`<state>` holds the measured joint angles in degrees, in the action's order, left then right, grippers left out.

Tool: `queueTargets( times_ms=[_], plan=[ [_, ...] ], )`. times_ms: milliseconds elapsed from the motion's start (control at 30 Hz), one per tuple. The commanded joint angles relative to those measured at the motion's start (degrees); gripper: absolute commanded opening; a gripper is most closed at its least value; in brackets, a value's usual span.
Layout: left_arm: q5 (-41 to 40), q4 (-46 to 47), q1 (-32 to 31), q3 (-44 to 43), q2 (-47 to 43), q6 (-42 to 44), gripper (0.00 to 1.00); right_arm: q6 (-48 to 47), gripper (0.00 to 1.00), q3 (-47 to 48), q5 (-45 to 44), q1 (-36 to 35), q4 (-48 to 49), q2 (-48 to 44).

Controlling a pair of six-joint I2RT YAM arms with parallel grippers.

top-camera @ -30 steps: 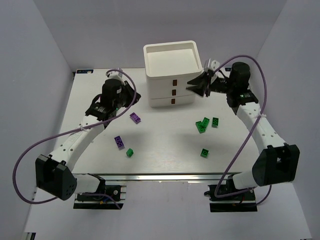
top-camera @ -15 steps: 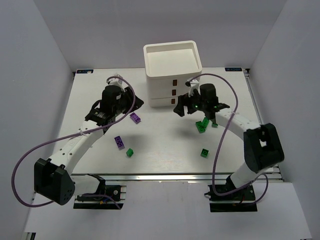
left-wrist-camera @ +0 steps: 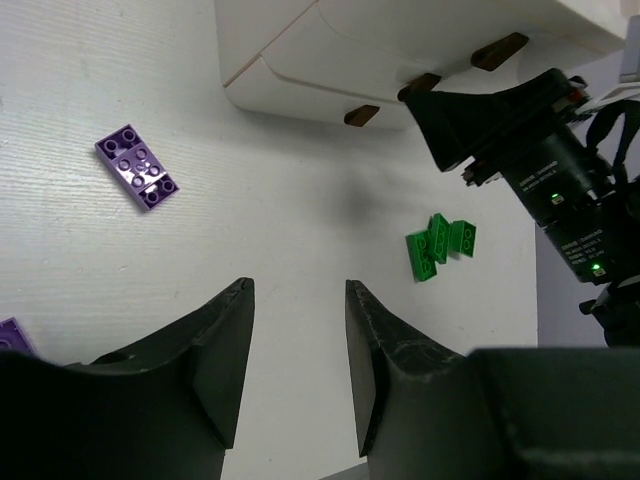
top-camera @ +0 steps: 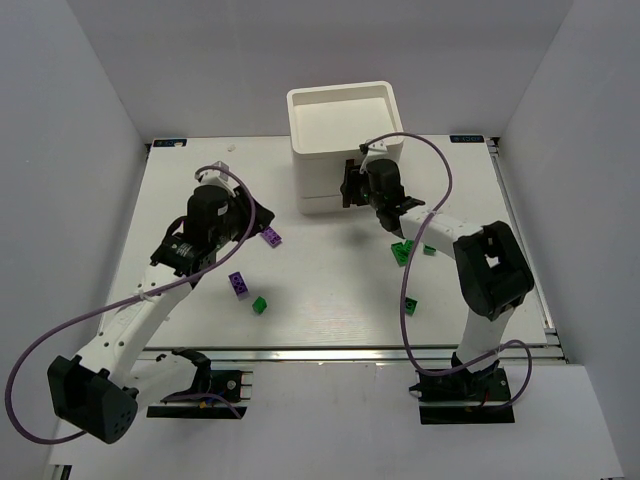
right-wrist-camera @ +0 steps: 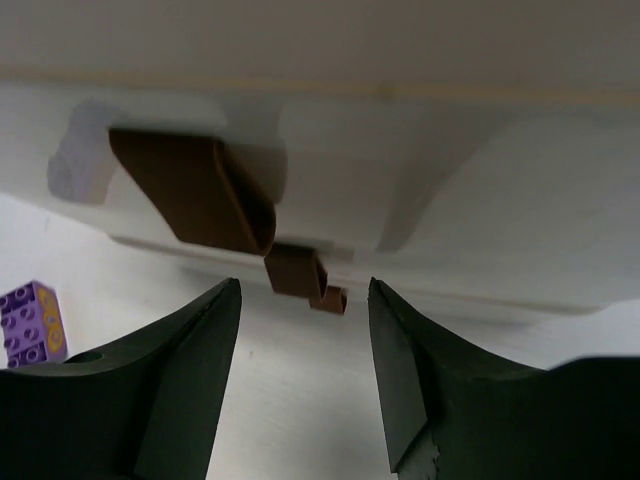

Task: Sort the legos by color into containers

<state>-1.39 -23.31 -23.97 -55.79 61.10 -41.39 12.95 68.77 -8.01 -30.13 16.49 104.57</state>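
Nearest the arm bases, a green lego (top-camera: 260, 305) lies left of centre on the white table (top-camera: 330, 325), and a second green lego (top-camera: 409, 305) lies well to its right, close to the right arm; just beyond the first sits a purple lego (top-camera: 238, 284), studs up; farther back and right of centre, a cluster of green legos (top-camera: 404, 250) lies bunched together, touching one another, partly under the right arm; a second purple lego (top-camera: 270, 236) lies flat left of centre, just beside the left gripper (left-wrist-camera: 298, 300); that gripper hangs above bare table with its jaws spread and nothing between them, and in its wrist view this purple lego lies ahead and to the left while the green cluster lies ahead and to the right; beyond it, the right gripper (right-wrist-camera: 303, 295) is turned toward the front of the white drawer unit (top-camera: 325, 180), its jaws likewise parted and holding nothing; its wrist view shows the brown handles (right-wrist-camera: 190, 190) of the stacked drawers just past the fingertips, the closest one large and off to the left of the gap; whether a fingertip touches a handle cannot be told; all three drawers look pushed in; farthest back, the square tray (top-camera: 298, 120) caps the unit, with no lego showing in it.
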Motion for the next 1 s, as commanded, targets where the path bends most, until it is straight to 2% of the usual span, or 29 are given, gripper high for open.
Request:
queueTargets(
  times_ms=[0,133,333,400,433,467,500,733,967],
  plan=[
    [-1.86,-2.62,0.24,-0.11,-0.9,0.34,0.52,-0.29,0.59,1.89,-4.29,-0.19,7.23,0.8],
    [-1.69,-2.97,0.24,-0.55,-0.19,0.87,0.52,-0.29,0.55,3.03,-5.08,-0.28,8.73,2.65],
    [-1.34,-3.67,0.24,-2.22,1.74,2.19,0.52,-2.14,0.41,2.51,-2.11,-0.11,13.82,3.97],
    [-1.34,-3.67,0.24,-2.39,2.09,2.27,0.52,-4.68,0.31,0.76,0.7,-0.11,18.45,3.97],
    [-1.34,-3.67,0.24,-2.48,2.18,2.36,0.52,-6.52,0.13,-0.12,1.5,0.07,20.14,3.88],
    [-1.34,-3.67,0.24,-2.48,2.18,2.28,0.52,-7.75,0.03,-0.83,2.2,0.16,21.99,3.88],
    [-1.16,-3.85,0.24,-2.57,2.44,2.27,0.52,-8.81,0.0,-1.79,2.64,0.07,23.31,3.88],
    [-1.16,-3.85,0.24,-3.45,3.5,2.63,0.52,-16.46,0.0,-4.44,13.19,1.39,31.93,4.23],
    [-0.99,-2.97,0.24,-3.27,3.76,2.36,0.52,-13.39,0.0,-5.66,12.4,2.71,30.27,1.25]
  ],
)
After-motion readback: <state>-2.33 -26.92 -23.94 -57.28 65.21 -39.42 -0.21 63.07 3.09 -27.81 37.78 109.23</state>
